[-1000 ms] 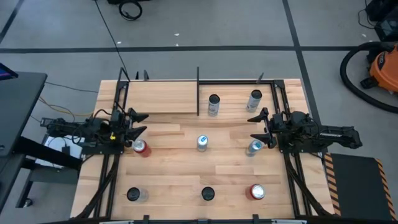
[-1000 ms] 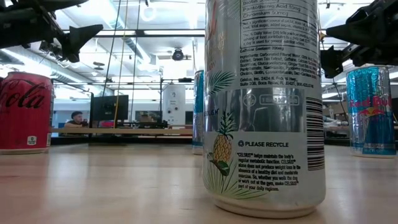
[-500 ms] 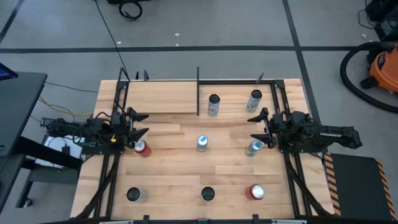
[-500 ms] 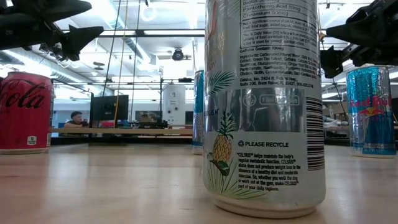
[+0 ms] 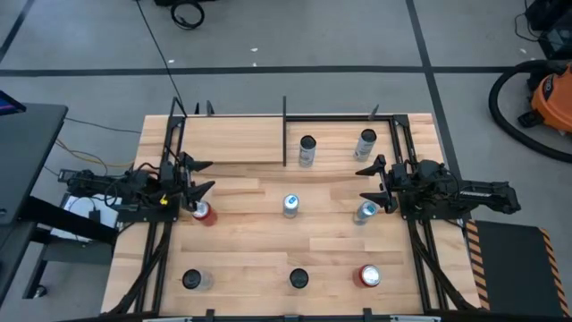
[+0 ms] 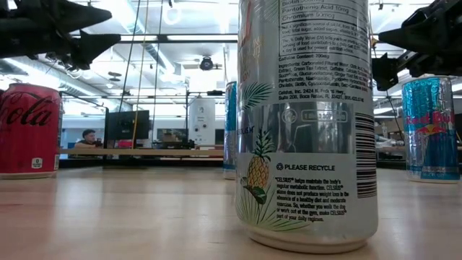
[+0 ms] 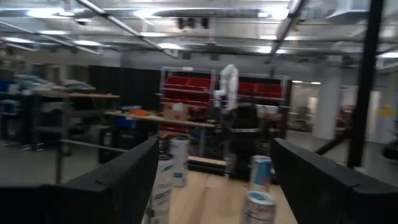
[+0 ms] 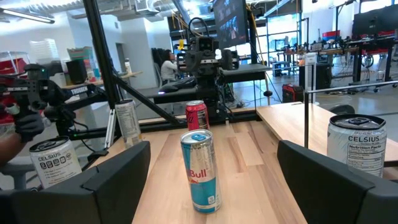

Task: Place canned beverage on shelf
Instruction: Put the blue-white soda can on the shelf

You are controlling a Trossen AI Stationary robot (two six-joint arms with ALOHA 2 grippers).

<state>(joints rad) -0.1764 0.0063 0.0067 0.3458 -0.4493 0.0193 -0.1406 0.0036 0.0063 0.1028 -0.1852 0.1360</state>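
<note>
My left hand [image 5: 198,176] is open and empty above the red can [image 5: 204,212]; my right hand [image 5: 373,182] is open, empty, near the blue can [image 5: 365,212]. A careless descent may knock a can over. The shelf [image 5: 232,139] stands at the table's [image 5: 250,246] far edge; a workshop lies behind.

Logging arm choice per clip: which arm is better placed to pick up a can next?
Probably the right. The right gripper hangs with open jaws just beside the blue can. The left gripper is open too, near the red can.
</note>
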